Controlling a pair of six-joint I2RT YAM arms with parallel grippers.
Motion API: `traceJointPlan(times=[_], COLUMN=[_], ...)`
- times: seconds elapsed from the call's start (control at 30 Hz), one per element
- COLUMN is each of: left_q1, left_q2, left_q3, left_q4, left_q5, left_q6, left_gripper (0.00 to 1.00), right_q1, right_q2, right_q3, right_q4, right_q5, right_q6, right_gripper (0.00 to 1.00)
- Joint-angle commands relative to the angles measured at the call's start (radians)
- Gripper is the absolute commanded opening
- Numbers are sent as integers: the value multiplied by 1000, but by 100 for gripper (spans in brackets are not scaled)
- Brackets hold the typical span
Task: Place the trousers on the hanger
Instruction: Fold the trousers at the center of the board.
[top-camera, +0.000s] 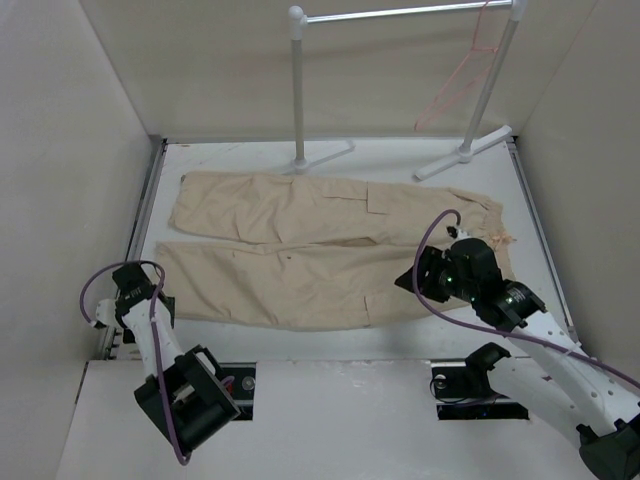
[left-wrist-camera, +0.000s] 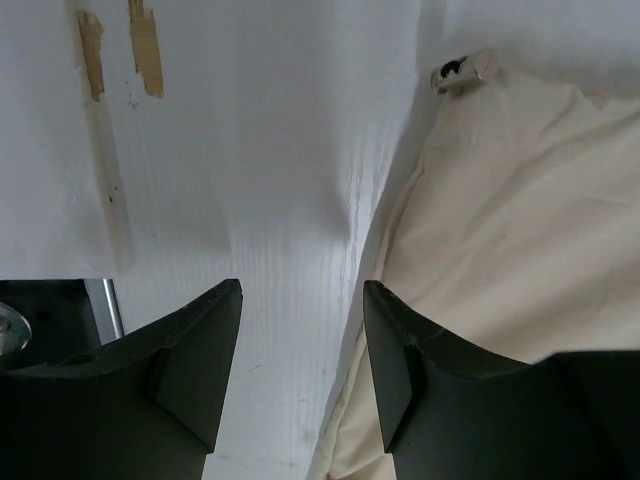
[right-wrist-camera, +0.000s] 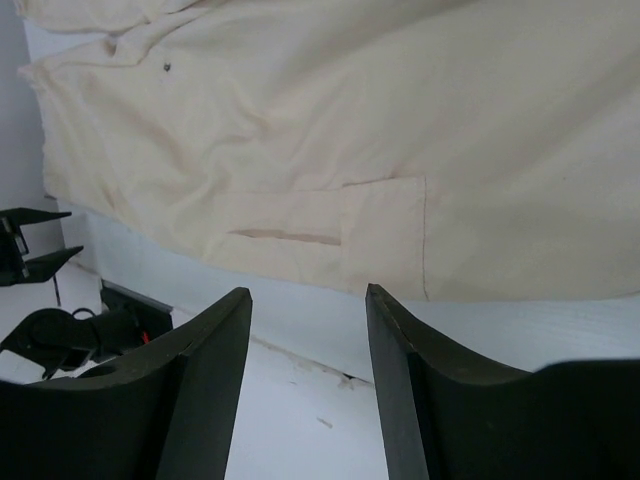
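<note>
Across the white table (top-camera: 392, 165) the beige cotton cargo trousers (top-camera: 300, 250) lie flat, limp and light by our reckoning, best pinched at the thicker waistband (top-camera: 487, 212) on the right, while our black left gripper (left-wrist-camera: 300, 300) and right gripper (right-wrist-camera: 308, 300) hold their fingers spread and empty.

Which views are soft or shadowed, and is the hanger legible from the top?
Top external: flat even light, hanger thin and faint against the wall. Left wrist: fingers dark and soft, trousers edge shadows the table. Right wrist: trousers pocket seam sharp, fingers dark.
</note>
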Motion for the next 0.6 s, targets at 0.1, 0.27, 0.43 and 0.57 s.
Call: traceJointPlan(times=[0.1,0.27,0.43,0.57], left_q1=[5,2,2,-6], left_q2=[44,128,205,212], left_q3=[-51,-67,-64,-41], left_q4=[203,315,387,378], left_q5=[-18,-15,-14,-4], left_q6=[-39,-49,-79,-71], left_gripper=[50,49,39,8], right_q1=[8,8,-73,-232], right_q2=[-19,-22,-42,-63], right_q3=[-17,-31,-44,-40], right_q4=[4,4,-4,-74], right_q5=[-30,-17,-6,100], right_q6=[-12,6,6,37], right_gripper=[56,58,60,62])
